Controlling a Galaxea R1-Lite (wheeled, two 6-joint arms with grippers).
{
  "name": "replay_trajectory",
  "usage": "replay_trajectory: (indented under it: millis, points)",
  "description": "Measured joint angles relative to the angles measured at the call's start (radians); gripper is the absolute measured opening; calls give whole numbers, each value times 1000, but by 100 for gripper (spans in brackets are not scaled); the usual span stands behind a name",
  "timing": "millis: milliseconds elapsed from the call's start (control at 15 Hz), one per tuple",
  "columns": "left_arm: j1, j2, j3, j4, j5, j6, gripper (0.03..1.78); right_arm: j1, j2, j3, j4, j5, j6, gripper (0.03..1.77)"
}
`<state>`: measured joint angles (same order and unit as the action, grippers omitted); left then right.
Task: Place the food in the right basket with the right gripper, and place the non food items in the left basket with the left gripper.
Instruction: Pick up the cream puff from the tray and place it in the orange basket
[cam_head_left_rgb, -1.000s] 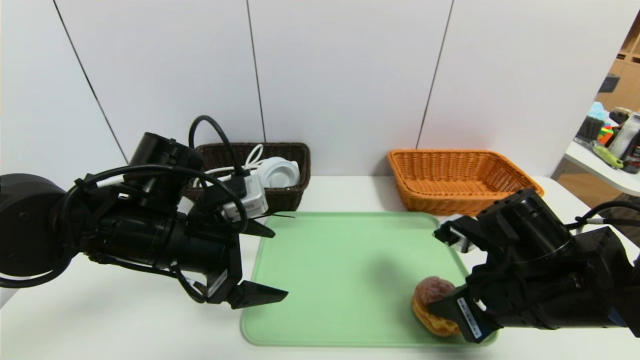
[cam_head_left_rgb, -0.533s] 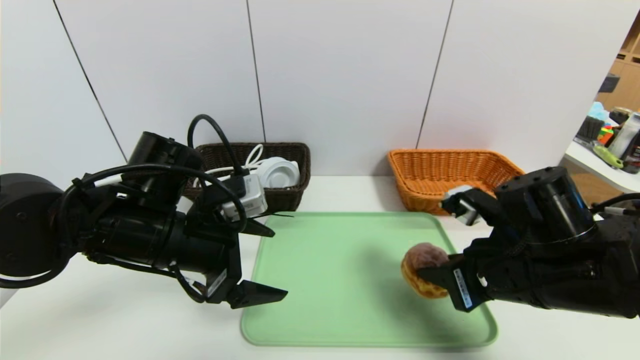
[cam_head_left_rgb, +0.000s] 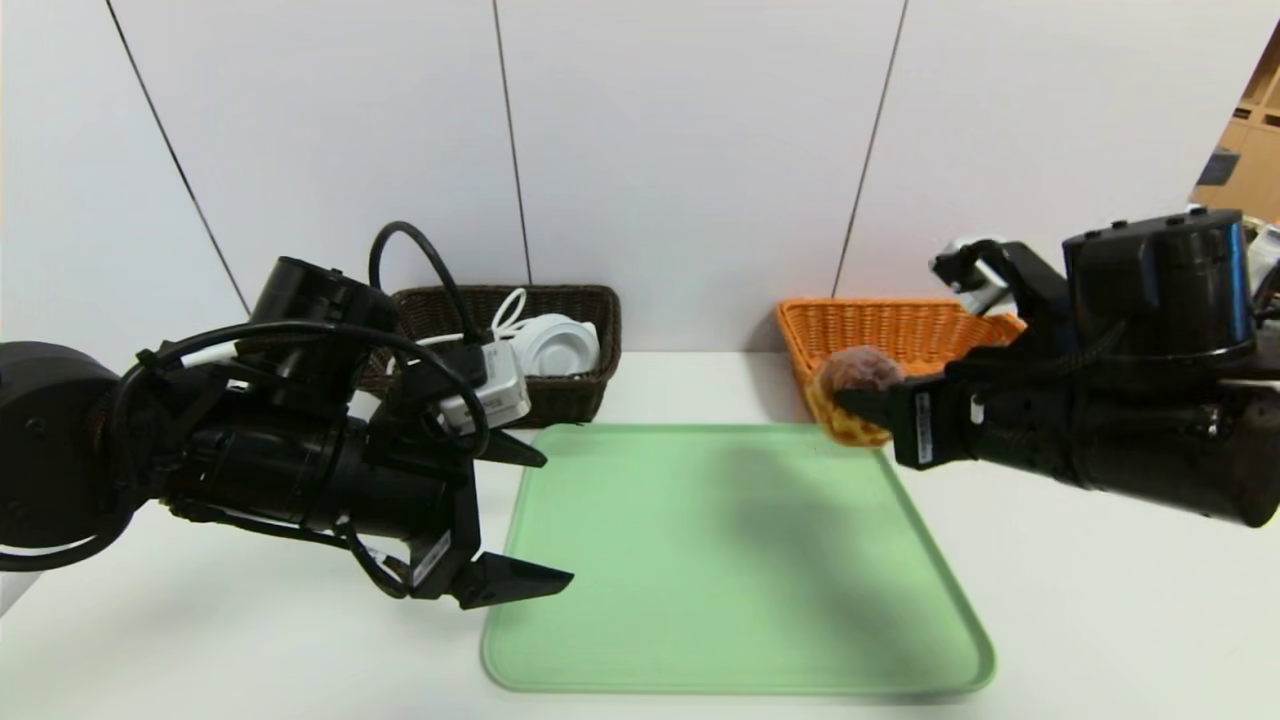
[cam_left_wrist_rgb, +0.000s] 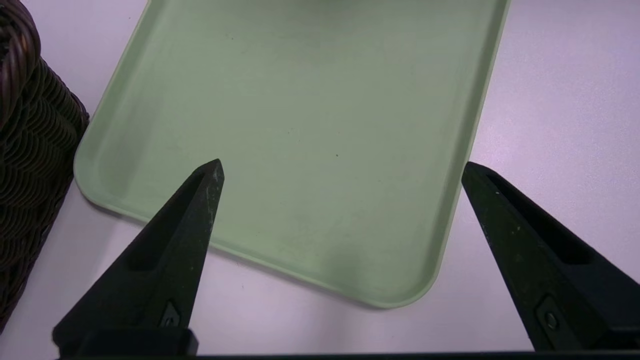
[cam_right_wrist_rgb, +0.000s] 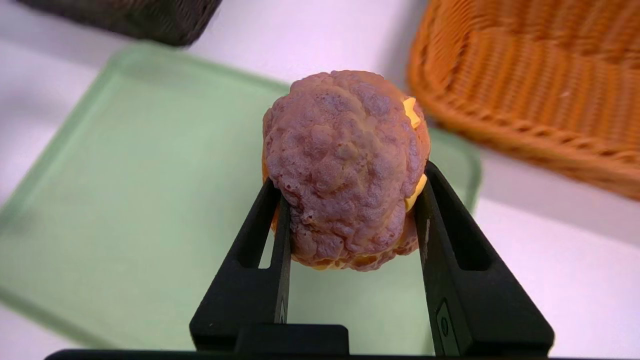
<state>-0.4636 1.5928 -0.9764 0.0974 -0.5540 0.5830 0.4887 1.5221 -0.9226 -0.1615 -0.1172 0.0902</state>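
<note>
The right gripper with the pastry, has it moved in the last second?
Yes. The right gripper, shut on the pastry, rose off the green tray toward the orange basket.

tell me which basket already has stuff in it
The dark brown basket on the robot's left, behind the open left pincer: it holds white items. The orange basket shows nothing inside; the right pincer holds the cream puff at its near rim.

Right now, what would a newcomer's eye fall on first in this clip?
First, the brown cream puff pinched in the right tool, held in the air at the near rim of the orange basket. Next, the bare green tray at the table's centre. The left tool hovers open at the tray's left edge, before the dark basket with white items.
</note>
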Motion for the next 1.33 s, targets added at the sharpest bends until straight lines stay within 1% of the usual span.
replay_trajectory:
  millis: [200, 400, 667, 933, 1333]
  points:
    - [7, 0, -1, 0, 0, -2, 169, -107, 36, -128, 49, 1, -2, 73]
    - [13, -1, -3, 0, -1, -2, 169, -215, 104, -231, 57, 1, -4, 73]
    - [18, -3, -4, 0, -1, -2, 169, -302, 195, -294, 57, 0, -5, 73]
    - [21, -3, -4, 0, -1, -2, 169, -365, 287, -318, 44, 1, -5, 73]
    - [22, -7, -3, 0, -1, -2, 169, -393, 410, -399, 61, 10, -8, 72]
